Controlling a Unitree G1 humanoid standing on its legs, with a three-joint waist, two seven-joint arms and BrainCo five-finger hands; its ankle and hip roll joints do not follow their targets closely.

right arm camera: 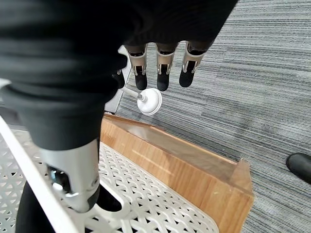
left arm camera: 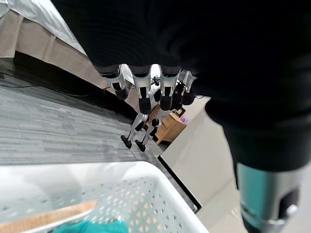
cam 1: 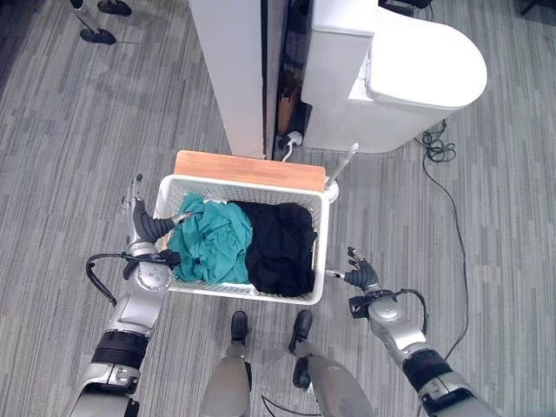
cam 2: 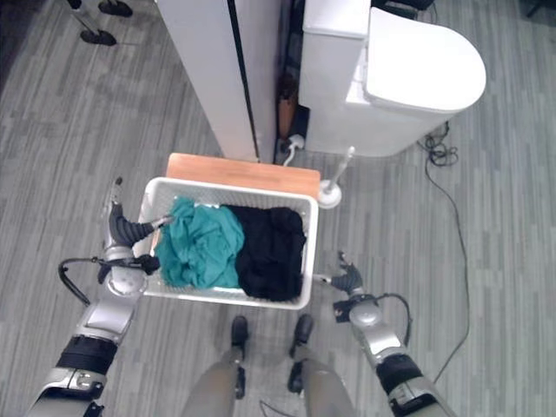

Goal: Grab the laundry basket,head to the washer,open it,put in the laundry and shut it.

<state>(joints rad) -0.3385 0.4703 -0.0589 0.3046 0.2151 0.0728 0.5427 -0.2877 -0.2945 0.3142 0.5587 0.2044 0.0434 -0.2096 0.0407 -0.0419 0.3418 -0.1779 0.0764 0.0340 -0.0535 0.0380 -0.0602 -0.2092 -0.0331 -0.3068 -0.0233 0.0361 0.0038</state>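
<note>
The white laundry basket (cam 1: 241, 248) sits on a low wooden stand (cam 1: 249, 168) on the floor, holding teal clothes (cam 1: 211, 241) and black clothes (cam 1: 280, 246). The left robot hand (cam 1: 144, 228) rests at its left wall with fingers straight. The right robot hand (cam 1: 360, 273), relaxed, touches its right rim. Neither grips yet, so I judge every step remains; no washer is identifiable.

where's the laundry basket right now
The white laundry basket sits on a wooden stand on the grey floor, straight ahead in the left eye view, between the left hand and right hand, holding teal and black clothes.
</note>
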